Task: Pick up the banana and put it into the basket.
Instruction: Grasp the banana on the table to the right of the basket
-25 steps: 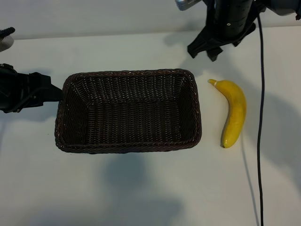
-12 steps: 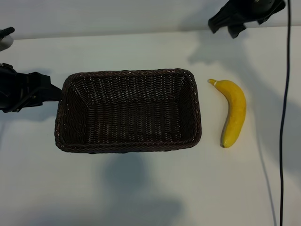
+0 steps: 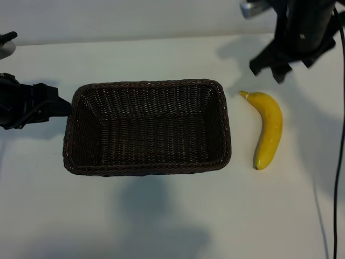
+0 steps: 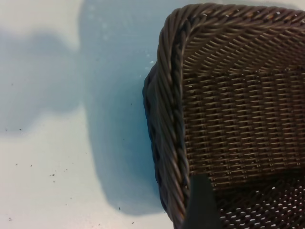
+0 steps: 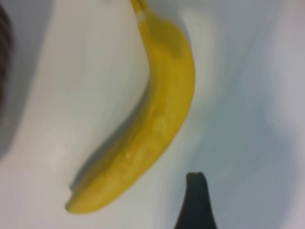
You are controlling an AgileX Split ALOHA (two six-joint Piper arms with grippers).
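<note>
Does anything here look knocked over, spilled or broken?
Nothing stands out. The basket sits flat and empty on the table, its weave intact. The banana lies whole on the table beside the basket, apart from it. The right claw hangs open above the banana's stem end, touching nothing.

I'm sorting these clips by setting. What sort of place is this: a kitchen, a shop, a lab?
Most likely a lab or test bench: a bare white table holds only a wicker basket and a banana, with two black robot arms, left gripper and right gripper, at its edges.
</note>
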